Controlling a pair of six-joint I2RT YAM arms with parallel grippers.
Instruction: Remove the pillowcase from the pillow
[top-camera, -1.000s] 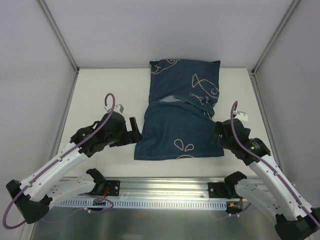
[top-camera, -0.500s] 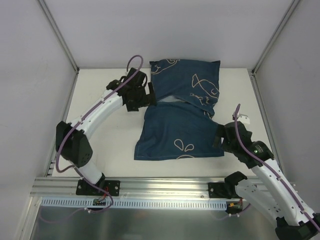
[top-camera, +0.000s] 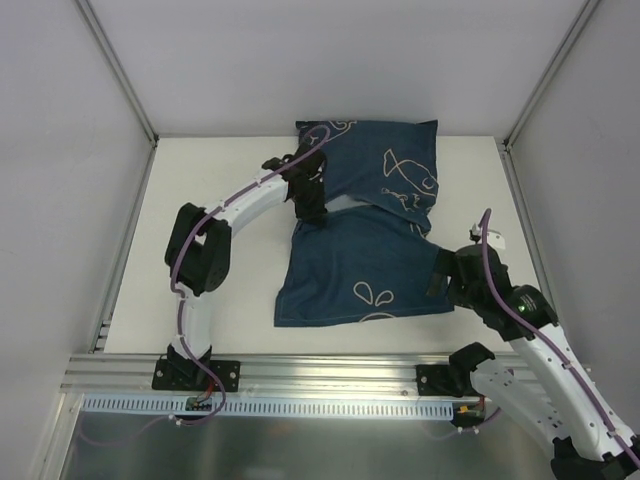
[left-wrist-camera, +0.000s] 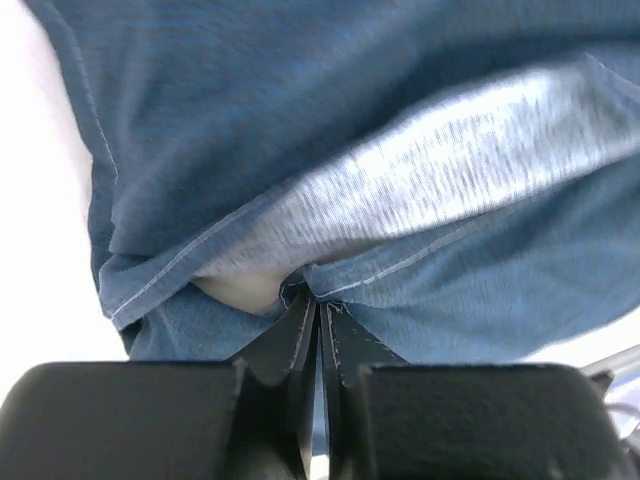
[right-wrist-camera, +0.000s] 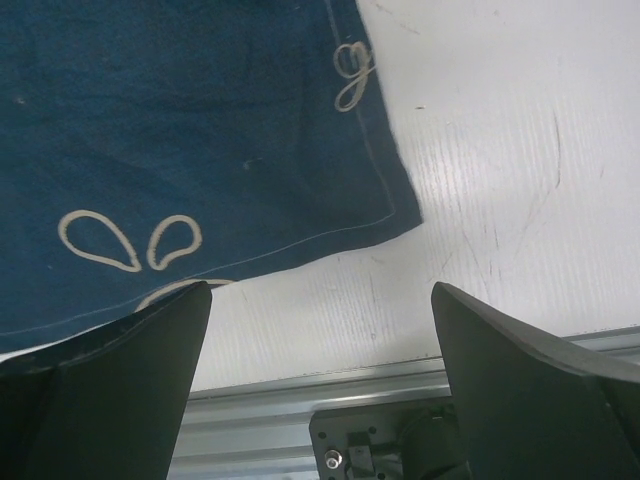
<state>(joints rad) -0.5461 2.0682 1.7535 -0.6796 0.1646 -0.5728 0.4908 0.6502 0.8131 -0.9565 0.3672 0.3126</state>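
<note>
Swung in since a moment ago onto the navy pillowcase (top-camera: 365, 265) lying on the bench (top-camera: 190, 170). Clamps left fingers (left-wrist-camera: 295, 340) shut on its hem, cream pillow (left-wrist-camera: 235, 290) peeking just beyond the tips. Holds right fingers (right-wrist-camera: 120, 380) spread wide, its corner just ahead between them.

Left arm (top-camera: 245, 200) reaches far forward, jaws pinched together; right arm (top-camera: 515, 305) crouches near, jaws spread wide.

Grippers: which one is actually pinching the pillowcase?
The left gripper: it is shut on the pillowcase hem at the opening. The right gripper is wide open by the near right corner, holding nothing.
</note>
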